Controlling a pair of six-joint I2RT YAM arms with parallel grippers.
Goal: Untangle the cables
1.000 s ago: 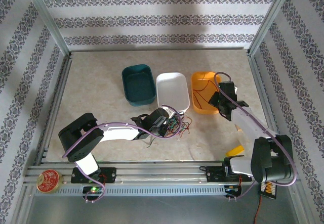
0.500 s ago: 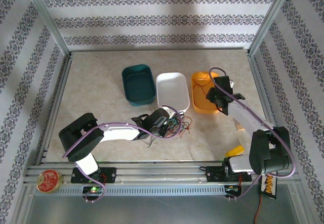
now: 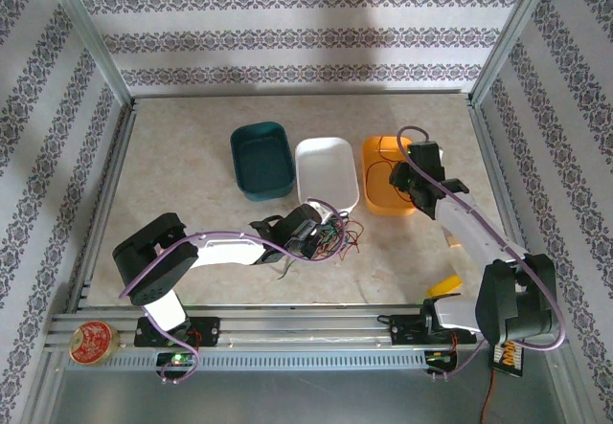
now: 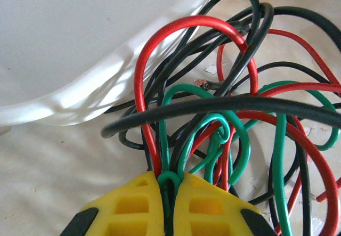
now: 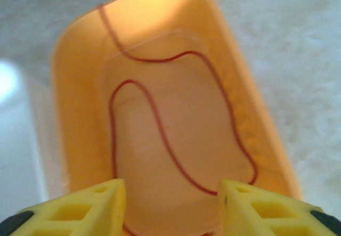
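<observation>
A tangle of red, green and black cables (image 3: 339, 236) lies on the table just in front of the white tray (image 3: 326, 170). My left gripper (image 3: 319, 237) is at the tangle's left side. In the left wrist view its yellow fingers (image 4: 133, 204) are shut on a green cable loop (image 4: 170, 178), with red and black strands (image 4: 139, 87) arching over it. One red cable (image 5: 160, 129) lies alone in curves on the floor of the orange tray (image 5: 69, 103). My right gripper (image 5: 171, 190) hangs open over that tray's near end (image 3: 402, 187), with nothing between its fingers.
A teal tray (image 3: 261, 161) stands left of the white tray, whose rim (image 4: 80, 103) touches the tangle. The orange tray (image 3: 380, 161) is on the right. A yellow block (image 3: 442, 286) lies by the right arm's base. A red round tin (image 3: 94, 341) sits on the front rail.
My right gripper has opened over the orange tray and shifted slightly toward the back; the red cable now lies free in the tray. The left gripper and the tangle have not moved.
</observation>
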